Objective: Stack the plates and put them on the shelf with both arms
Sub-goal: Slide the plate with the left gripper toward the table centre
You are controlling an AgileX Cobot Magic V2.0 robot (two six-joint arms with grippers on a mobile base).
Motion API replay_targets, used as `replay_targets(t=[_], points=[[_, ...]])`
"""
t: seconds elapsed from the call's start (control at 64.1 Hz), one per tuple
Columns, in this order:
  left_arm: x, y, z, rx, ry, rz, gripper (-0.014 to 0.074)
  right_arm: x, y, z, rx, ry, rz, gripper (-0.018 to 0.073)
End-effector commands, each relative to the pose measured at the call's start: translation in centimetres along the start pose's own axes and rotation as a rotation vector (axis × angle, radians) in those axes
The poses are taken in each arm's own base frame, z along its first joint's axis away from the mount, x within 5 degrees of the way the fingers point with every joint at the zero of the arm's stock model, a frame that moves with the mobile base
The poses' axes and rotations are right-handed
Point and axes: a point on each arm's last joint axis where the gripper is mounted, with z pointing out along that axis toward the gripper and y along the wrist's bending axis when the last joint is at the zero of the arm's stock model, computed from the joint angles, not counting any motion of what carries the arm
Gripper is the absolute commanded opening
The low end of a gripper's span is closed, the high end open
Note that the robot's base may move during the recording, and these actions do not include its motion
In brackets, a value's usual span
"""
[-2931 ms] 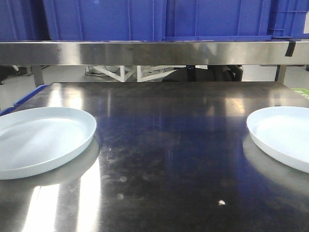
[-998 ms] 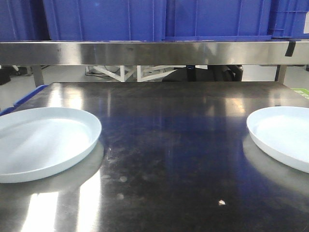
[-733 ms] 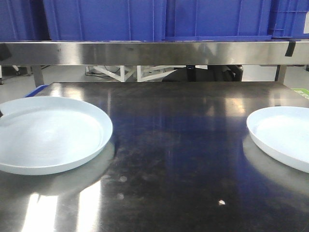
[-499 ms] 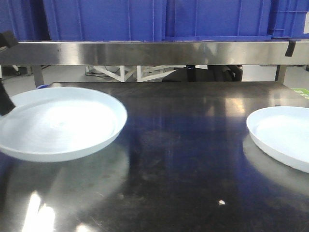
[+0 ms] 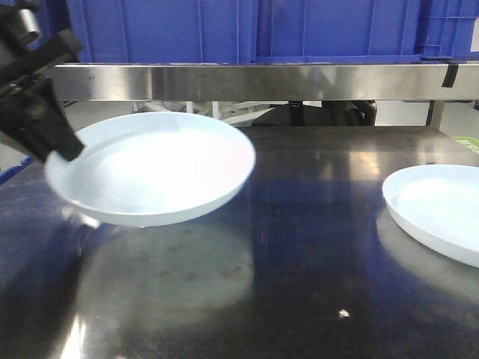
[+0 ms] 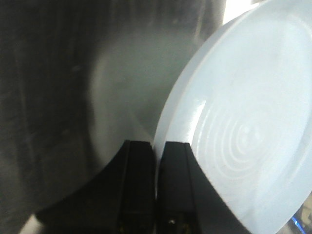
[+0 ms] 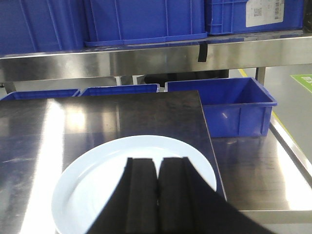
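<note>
Shows pale bluish white on the lifted plate (image 5: 157,168) at centre left — faint concentric rings across its glossy face — and on the second plate (image 5: 441,209) at right edge. Deep blue crates (image 5: 224,30) along the top; brushed silver shelf rail (image 5: 262,81); dark, blue-tinged tabletop (image 5: 314,262); black left gripper (image 5: 67,148).

Right plate (image 5: 440,212) — partly off-frame

One plate (image 5: 153,168) is held above the tabletop's (image 5: 314,254) left by the left pincer (image 6: 157,165); the other plate (image 5: 441,209) is laid at its right. Behind, crates (image 5: 172,30) are set on the shelf (image 5: 299,81).
</note>
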Motion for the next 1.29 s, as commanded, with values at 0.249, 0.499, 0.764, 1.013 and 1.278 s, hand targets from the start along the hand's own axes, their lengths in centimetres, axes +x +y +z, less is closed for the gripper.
replay_targets(t=[0.249, 0.499, 0.764, 1.013, 1.278], points=[[0.3, -5.8, 3.1, 0.1, -0.027, 0.014, 0.008, -1.0, 0.0, -0.2, 0.005, -0.114, -0.015, 0.0042], [0.6, -6.6, 5.0, 0.093, 0.001, 0.034, 0.008, -1.0, 0.0, -0.2, 0.005, -0.114, -0.015, 0.0042], [0.6, -6.5, 5.0, 0.089, 0.002, 0.035, 0.008, -1.0, 0.0, -0.2, 0.005, -0.114, -0.015, 0.0042], [0.7, -6.5, 5.0, 0.088, 0.006, 0.039, 0.0278, -1.0, 0.0, -0.2, 0.005, -0.114, -0.015, 0.0042], [1.1, -6.8, 4.5, 0.064, 0.018, 0.092, 0.0442, -1.0, 0.0, -0.2, 0.005, -0.114, -0.015, 0.0042]])
